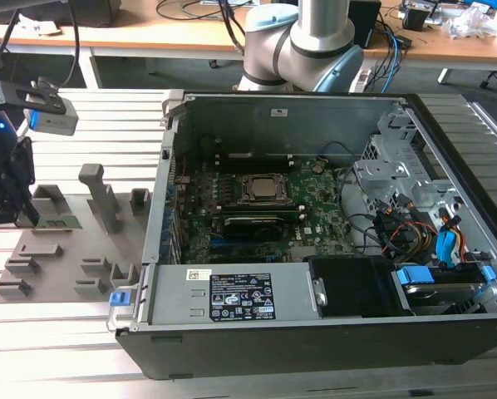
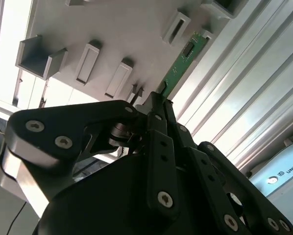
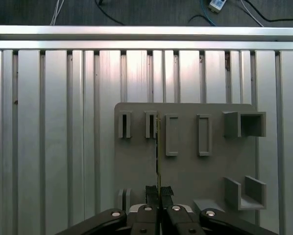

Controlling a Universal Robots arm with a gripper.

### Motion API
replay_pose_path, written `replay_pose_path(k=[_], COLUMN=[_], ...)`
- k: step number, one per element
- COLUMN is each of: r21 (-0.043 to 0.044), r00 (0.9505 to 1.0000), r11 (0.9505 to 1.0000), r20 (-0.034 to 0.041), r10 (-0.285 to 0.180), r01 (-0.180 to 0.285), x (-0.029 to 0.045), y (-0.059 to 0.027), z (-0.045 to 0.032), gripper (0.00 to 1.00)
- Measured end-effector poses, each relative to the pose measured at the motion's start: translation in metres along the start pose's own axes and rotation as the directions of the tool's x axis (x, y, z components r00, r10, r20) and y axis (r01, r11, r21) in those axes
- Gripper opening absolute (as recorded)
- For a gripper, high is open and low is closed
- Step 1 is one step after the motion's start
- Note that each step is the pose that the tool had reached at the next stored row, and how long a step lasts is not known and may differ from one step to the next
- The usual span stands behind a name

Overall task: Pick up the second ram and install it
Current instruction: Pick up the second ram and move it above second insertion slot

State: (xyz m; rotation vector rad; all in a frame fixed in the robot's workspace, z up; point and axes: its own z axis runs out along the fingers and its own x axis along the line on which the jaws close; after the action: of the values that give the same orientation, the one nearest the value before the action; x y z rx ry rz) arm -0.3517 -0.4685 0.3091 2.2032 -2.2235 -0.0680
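The black pincer (image 3: 158, 192) is pinching one end of the slim green circuit-board strip (image 2: 185, 56). The strip reaches over the grey slotted holder plate (image 3: 190, 171), which lies on the ribbed aluminium tabletop (image 3: 53, 147).

At the exterior view's left, the gripper (image 1: 26, 214), clamped on the second ram (image 1: 56, 222), is flanked by upright grey blocks (image 1: 99, 195). The motherboard (image 1: 257, 208) lies exposed in the open case; open room is left above it.
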Motion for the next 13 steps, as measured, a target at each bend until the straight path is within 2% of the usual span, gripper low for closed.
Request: replay_pose_path(k=[2,10,13], r21=[0.0000,0.0000,-0.0001], r00=[1.0000,1.0000,1.0000], r11=[1.0000,1.0000,1.0000], r20=[0.0001,0.0000,0.0000], r10=[0.000,0.000,0.000], r01=[0.000,0.000,0.000], x=[-0.0001,-0.0007,-0.0008], y=[0.0001,0.0010,0.0012], z=[-0.0028,-0.0256,-0.0301], gripper=[0.13,0.13,0.13])
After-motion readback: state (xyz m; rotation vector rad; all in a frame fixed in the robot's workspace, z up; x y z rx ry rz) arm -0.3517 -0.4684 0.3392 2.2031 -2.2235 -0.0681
